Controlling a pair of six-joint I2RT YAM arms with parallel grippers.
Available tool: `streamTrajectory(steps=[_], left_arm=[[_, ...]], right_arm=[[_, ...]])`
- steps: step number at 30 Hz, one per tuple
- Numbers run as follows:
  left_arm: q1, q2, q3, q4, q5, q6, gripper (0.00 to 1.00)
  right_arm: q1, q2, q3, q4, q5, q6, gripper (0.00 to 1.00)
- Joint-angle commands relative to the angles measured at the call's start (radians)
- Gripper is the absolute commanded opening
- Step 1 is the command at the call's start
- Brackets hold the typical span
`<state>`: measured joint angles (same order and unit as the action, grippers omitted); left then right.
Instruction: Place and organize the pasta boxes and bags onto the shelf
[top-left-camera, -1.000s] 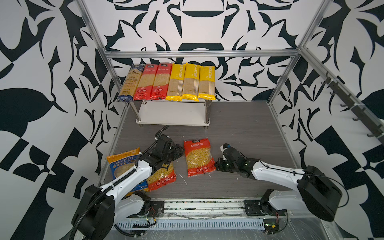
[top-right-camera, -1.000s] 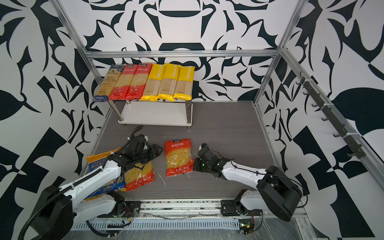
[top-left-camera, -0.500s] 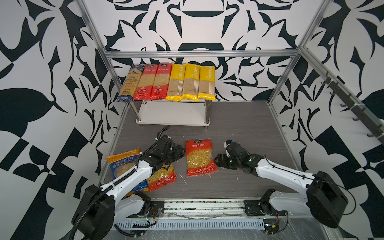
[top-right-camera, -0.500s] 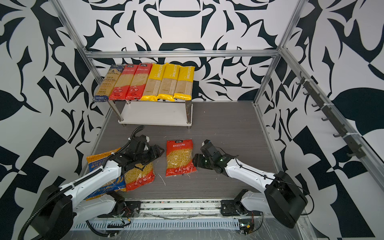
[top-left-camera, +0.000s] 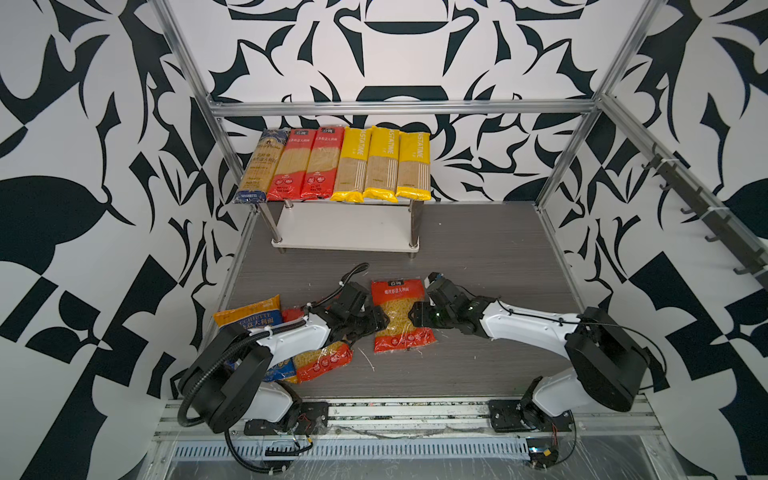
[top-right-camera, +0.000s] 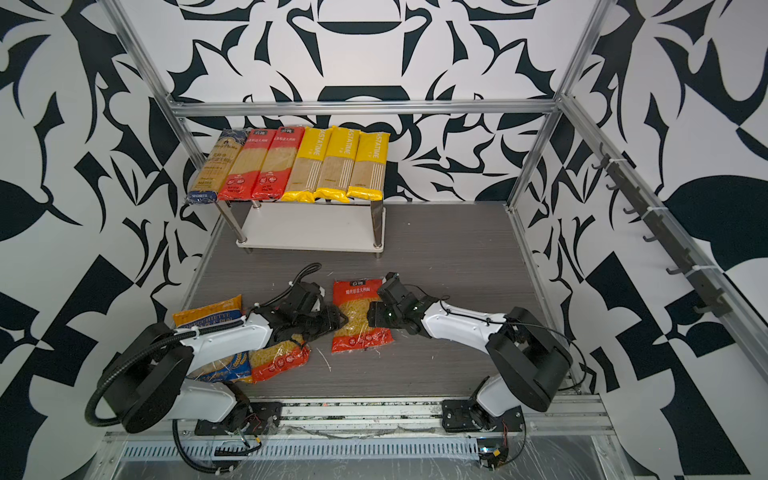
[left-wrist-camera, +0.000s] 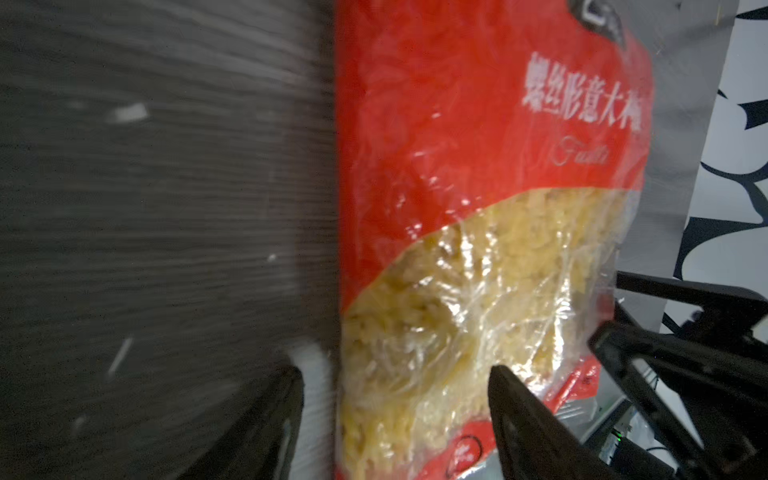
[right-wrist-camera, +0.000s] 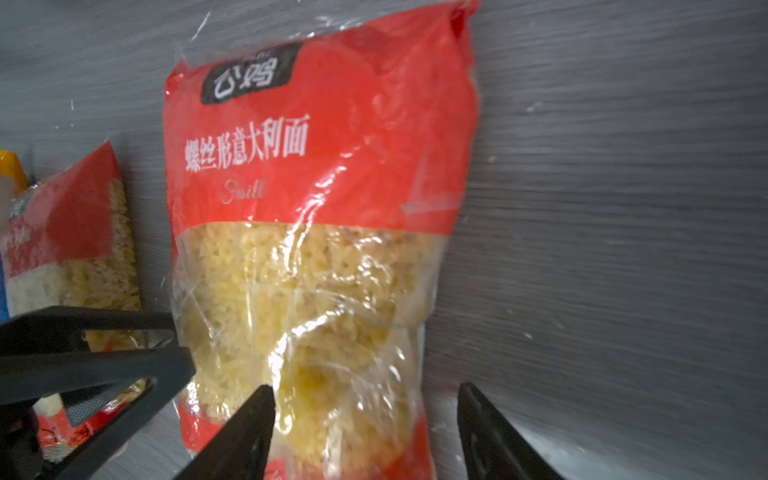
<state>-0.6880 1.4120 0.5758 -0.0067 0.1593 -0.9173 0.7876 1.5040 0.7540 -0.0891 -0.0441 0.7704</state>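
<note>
A short red bag of fusilli (top-left-camera: 401, 316) (top-right-camera: 360, 316) lies flat on the grey table between my two grippers. My left gripper (top-left-camera: 374, 322) (left-wrist-camera: 395, 399) is open at its left edge, one finger beside the bag (left-wrist-camera: 478, 208) and one over it. My right gripper (top-left-camera: 417, 316) (right-wrist-camera: 365, 411) is open at the right edge, straddling the bag (right-wrist-camera: 316, 208) the same way. The shelf (top-left-camera: 345, 228) (top-right-camera: 311, 230) stands at the back. Its top tier holds a dark-blue packet (top-left-camera: 259, 168), two red packets (top-left-camera: 307, 166) and three yellow packets (top-left-camera: 382, 164).
A blue-orange bag (top-left-camera: 249, 318) and a second short red bag (top-left-camera: 324, 361) (right-wrist-camera: 70, 232) lie under my left arm at the front left. The shelf's lower board is bare. Aluminium frame rails (top-left-camera: 399, 107) edge the table.
My right gripper has opened and slid left to the red bag's right edge. My left gripper has edged closer to the bag's left side. The bag has barely moved.
</note>
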Motion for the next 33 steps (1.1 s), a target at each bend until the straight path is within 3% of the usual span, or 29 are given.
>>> streamTrajectory(steps=[1, 4, 9, 15, 19, 25, 33], left_arm=[[-0.004, 0.061, 0.029, 0.033, 0.045, 0.008, 0.73], [-0.005, 0.113, 0.047, 0.072, 0.101, 0.009, 0.72], [-0.004, 0.13, 0.06, 0.082, 0.128, 0.02, 0.6], [-0.002, 0.04, 0.051, 0.035, 0.09, 0.054, 0.42], [0.022, -0.023, 0.055, -0.017, 0.066, 0.092, 0.32], [0.102, -0.123, 0.078, -0.129, 0.064, 0.152, 0.23], [0.201, -0.307, 0.17, -0.301, 0.027, 0.275, 0.2]], right_arm=[[0.013, 0.026, 0.027, 0.072, 0.003, -0.009, 0.71], [0.02, 0.067, 0.021, 0.136, -0.042, 0.013, 0.67], [0.02, 0.088, -0.021, 0.282, -0.116, 0.084, 0.55], [0.02, 0.1, -0.038, 0.412, -0.157, 0.151, 0.24], [0.022, 0.109, -0.001, 0.457, -0.18, 0.168, 0.11], [0.026, 0.132, 0.075, 0.508, -0.201, 0.192, 0.04], [0.057, 0.181, 0.228, 0.552, -0.174, 0.146, 0.0]])
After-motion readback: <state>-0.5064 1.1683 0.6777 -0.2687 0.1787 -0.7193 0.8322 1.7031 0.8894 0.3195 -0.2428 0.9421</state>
